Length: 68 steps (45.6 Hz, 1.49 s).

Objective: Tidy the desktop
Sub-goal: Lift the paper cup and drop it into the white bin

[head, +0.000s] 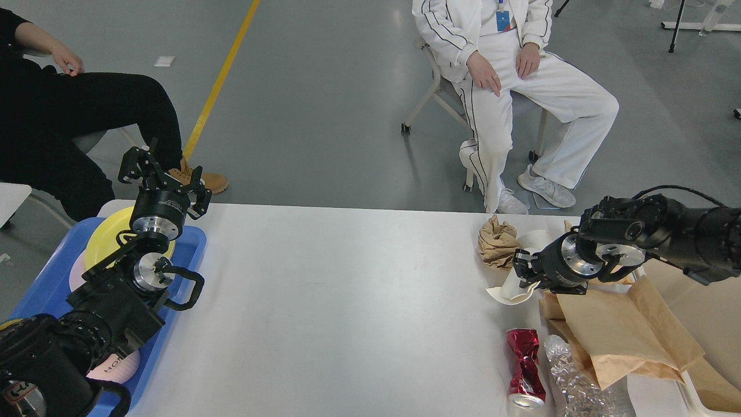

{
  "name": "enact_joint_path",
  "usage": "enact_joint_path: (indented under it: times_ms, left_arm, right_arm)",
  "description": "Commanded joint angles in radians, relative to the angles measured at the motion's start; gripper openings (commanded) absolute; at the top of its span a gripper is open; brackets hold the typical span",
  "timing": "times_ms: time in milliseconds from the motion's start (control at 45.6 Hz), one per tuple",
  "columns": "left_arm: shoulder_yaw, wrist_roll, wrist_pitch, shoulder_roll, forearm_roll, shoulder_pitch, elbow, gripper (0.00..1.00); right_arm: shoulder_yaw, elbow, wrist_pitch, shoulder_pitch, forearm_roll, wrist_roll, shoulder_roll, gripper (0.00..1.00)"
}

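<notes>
The white desktop [347,301] fills the lower view. My right gripper [521,273] is at its right side, shut on a squashed white paper cup [508,291] that hangs tilted from the fingers, just above the tabletop. A crumpled brown paper ball [495,243] and another white paper cup [539,239] lie just behind it. A crushed red can [525,364] and a crushed clear plastic bottle [573,382] lie in front of it. My left gripper [164,176] is open and empty, raised over the far left corner above the blue tray [46,284].
The blue tray holds a yellow plate [107,240] and a pink plate [118,366]. A brown paper bag [622,330] lies over the rim of the cream bin [715,315] at the right. Two people sit beyond the far table edge.
</notes>
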Motion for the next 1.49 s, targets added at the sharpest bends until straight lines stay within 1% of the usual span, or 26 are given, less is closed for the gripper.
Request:
enact_joint_path:
  times_ms: [0,154,263,351,526,636,746,811,833,899,987,1031,1075,1118,1140,1162,1184,1206,1272,1469]
  left_arm:
    - [0.0,0.0,0.0,0.0,0.0,0.0,0.0,0.96]
    - [0.0,0.0,0.0,0.0,0.0,0.0,0.0,0.96]
    - [0.0,0.0,0.0,0.0,0.0,0.0,0.0,0.96]
    - [0.0,0.0,0.0,0.0,0.0,0.0,0.0,0.96]
    - [0.0,0.0,-0.001,0.0,0.0,0.0,0.0,0.96]
    - [0.0,0.0,0.0,0.0,0.0,0.0,0.0,0.96]
    - [0.0,0.0,0.0,0.0,0.0,0.0,0.0,0.96]
    - [0.0,0.0,0.0,0.0,0.0,0.0,0.0,0.96]
    - [0.0,0.0,0.0,0.0,0.0,0.0,0.0,0.96]
    - [0.0,0.0,0.0,0.0,0.0,0.0,0.0,0.96]
    - [0.0,0.0,0.0,0.0,0.0,0.0,0.0,0.96]
    - [0.0,0.0,0.0,0.0,0.0,0.0,0.0,0.96]
    - [0.0,0.0,0.0,0.0,0.0,0.0,0.0,0.96]
    - [0.0,0.0,-0.001,0.0,0.0,0.0,0.0,0.96]
    - [0.0,0.0,0.0,0.0,0.0,0.0,-0.001,0.96]
    - [0.0,0.0,0.0,0.0,0.0,0.0,0.0,0.96]
    - [0.0,0.0,0.0,0.0,0.0,0.0,0.0,0.96]
    - [0.0,0.0,0.0,0.0,0.0,0.0,0.0,0.96]
    - [0.0,0.0,0.0,0.0,0.0,0.0,0.0,0.96]
    - [0.0,0.0,0.0,0.0,0.0,0.0,0.0,0.96]
  right_arm:
    - [0.0,0.0,0.094,0.075,0.0,0.0,-0.049,0.09]
    - [0.006,0.006,0.19,0.177,0.003,0.006,-0.11,0.1]
    - [0.073,0.04,0.244,0.277,0.014,0.008,-0.199,0.1]
    - [0.124,0.04,0.281,0.328,0.014,0.006,-0.244,0.11]
    - [0.193,0.028,0.292,0.434,0.014,0.006,-0.323,0.13]
    - [0.202,0.006,0.276,0.428,0.012,0.005,-0.362,0.13]
    - [0.202,-0.072,0.229,0.35,0.015,0.005,-0.403,0.13]
    - [0.212,-0.117,0.155,0.258,0.017,0.005,-0.428,0.13]
    - [0.221,-0.136,0.056,0.181,0.027,0.005,-0.448,0.13]
    - [0.224,-0.141,-0.085,0.081,0.047,0.005,-0.468,0.15]
    - [0.224,-0.146,-0.233,-0.04,0.052,0.005,-0.48,0.2]
    - [0.222,-0.15,-0.276,-0.088,0.052,0.006,-0.482,0.24]
    - [0.221,-0.166,-0.285,-0.137,0.052,0.006,-0.482,0.31]
    - [0.219,-0.198,-0.285,-0.181,0.052,0.006,-0.482,0.46]
    - [0.221,-0.221,-0.285,-0.207,0.052,0.006,-0.48,0.57]
    - [0.222,-0.242,-0.285,-0.23,0.052,0.006,-0.479,0.7]
    - [0.222,-0.268,-0.285,-0.256,0.052,0.006,-0.472,0.87]
    - [0.222,-0.293,-0.287,-0.278,0.052,0.006,-0.468,1.0]
    - [0.225,-0.33,-0.285,-0.325,0.054,0.006,-0.452,1.0]
    - [0.225,-0.331,-0.284,-0.361,0.058,0.006,-0.442,1.0]
